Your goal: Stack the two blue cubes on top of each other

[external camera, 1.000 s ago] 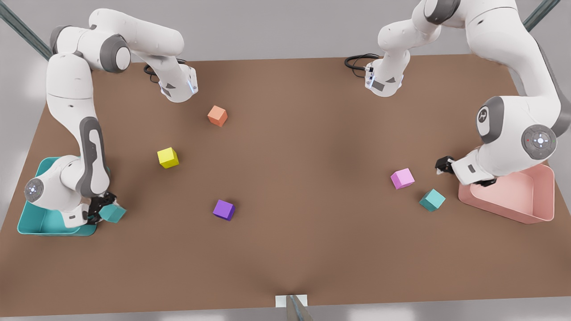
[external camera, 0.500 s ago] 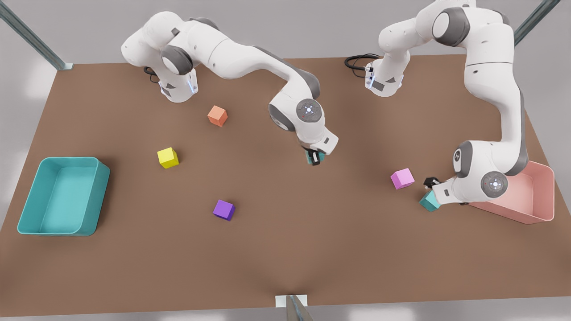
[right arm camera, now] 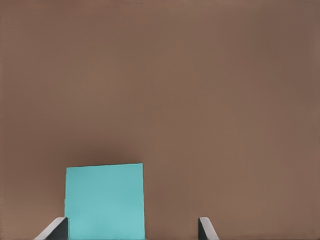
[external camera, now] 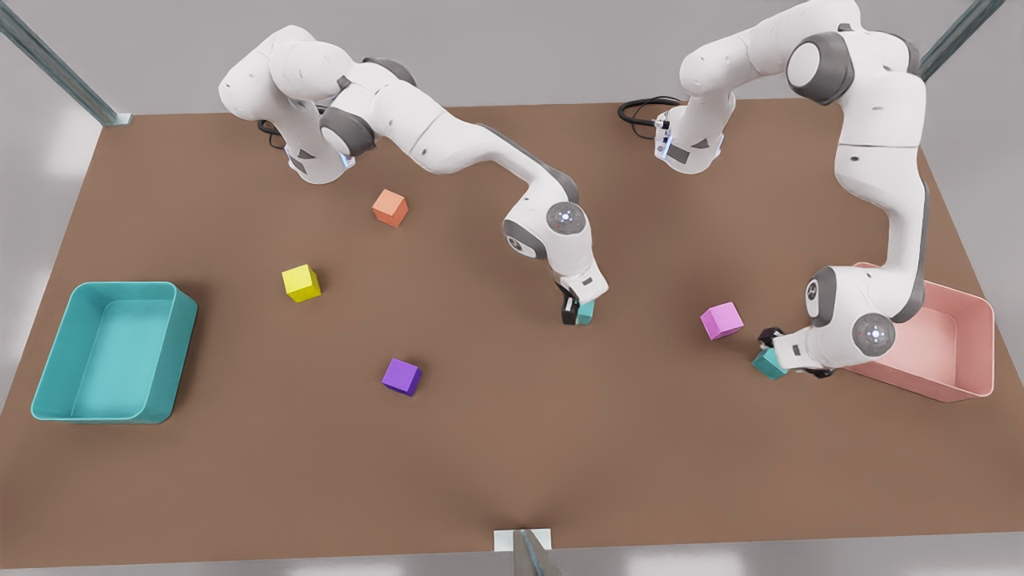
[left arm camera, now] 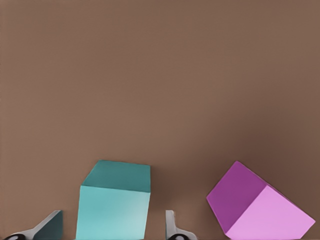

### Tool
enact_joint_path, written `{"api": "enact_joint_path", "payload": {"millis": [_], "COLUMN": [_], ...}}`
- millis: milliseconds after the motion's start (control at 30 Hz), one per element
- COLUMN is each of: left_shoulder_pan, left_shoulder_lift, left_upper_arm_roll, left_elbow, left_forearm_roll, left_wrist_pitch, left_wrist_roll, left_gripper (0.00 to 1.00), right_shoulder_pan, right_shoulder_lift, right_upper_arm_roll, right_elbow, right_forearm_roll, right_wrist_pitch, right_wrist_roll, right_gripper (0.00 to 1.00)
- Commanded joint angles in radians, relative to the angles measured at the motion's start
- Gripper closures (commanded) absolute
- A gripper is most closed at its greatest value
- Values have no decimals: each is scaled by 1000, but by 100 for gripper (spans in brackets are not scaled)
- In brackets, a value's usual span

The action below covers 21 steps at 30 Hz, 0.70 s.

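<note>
One blue cube (external camera: 588,313) sits on the brown table near its middle. My right gripper (external camera: 574,310) is down at it, open: in the right wrist view the cube (right arm camera: 105,200) lies against one finger (right arm camera: 56,229), with a wide gap to the other. The second blue cube (external camera: 766,366) rests at the front view's right, beside the pink cube (external camera: 722,320). My left gripper (external camera: 770,350) is low over it and open; its fingers (left arm camera: 50,226) straddle the cube (left arm camera: 114,205) with a small gap on each side.
A pink cube (left arm camera: 260,210) lies close to the second blue cube. An orange cube (external camera: 390,208), a yellow cube (external camera: 301,282) and a purple cube (external camera: 401,376) lie on the front view's left half. A teal bin (external camera: 48,400) stands far left and a pink bin (external camera: 968,384) far right.
The right arm carried its blue cube from beside the teal bin to the table's middle and lowered it. The left arm moved over the second blue cube and sank around it.
</note>
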Motion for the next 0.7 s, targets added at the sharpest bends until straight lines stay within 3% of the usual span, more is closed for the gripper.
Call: {"api": "enact_joint_path", "payload": {"millis": [0,67,100,133,200,233,267,300,367,467,567,600,633,667], "left_shoulder_pan": [4,10,10,10,11,19,20,25,28,28,28,28,28,27], "left_shoulder_lift": [4,16,19,25,27,27,36,39,39,42,44,44,45,45], "left_upper_arm_roll": [0,0,0,0,0,0,0,0,1,4,7,7,7,7], "left_elbow": [-1,-9,-11,-11,-18,-34,-35,-41,-57,-58,-58,-58,-58,-58], "left_forearm_roll": [20,20,20,20,22,22,22,22,25,25,25,25,23,23], "left_wrist_pitch": [80,109,120,123,123,149,158,158,158,158,156,156,156,155], "left_wrist_roll": [76,76,76,76,76,76,76,76,76,76,74,73,70,64], "left_gripper": [0,0,0,0,0,0,0,0,0,0,0,4,19,27], "right_shoulder_pan": [-1,-58,-149,-347,-801,-995,-1052,-1044,-1093,-1138,-1138,-1139,-1139,-1159], "right_shoulder_lift": [-113,-360,-513,-670,-892,-1016,-1229,-1420,-1385,-1293,-1302,-1307,-1305,-1293], "right_upper_arm_roll": [21,67,67,68,116,117,148,147,147,145,153,147,145,142], "right_elbow": [-8,-11,-11,-11,-29,-197,-617,-1104,-1382,-1382,-1322,-1321,-1309,-1284], "right_forearm_roll": [3,17,20,58,87,66,-17,-19,-20,-11,-19,-19,-17,-17], "right_wrist_pitch": [-118,-494,-773,-994,-1252,-1259,-1012,-607,-214,-155,-269,-274,-290,-298], "right_wrist_roll": [429,410,402,360,304,209,172,171,171,172,174,172,172,171], "right_gripper": [0,0,0,0,0,0,0,0,0,0,0,0,0,0]}}
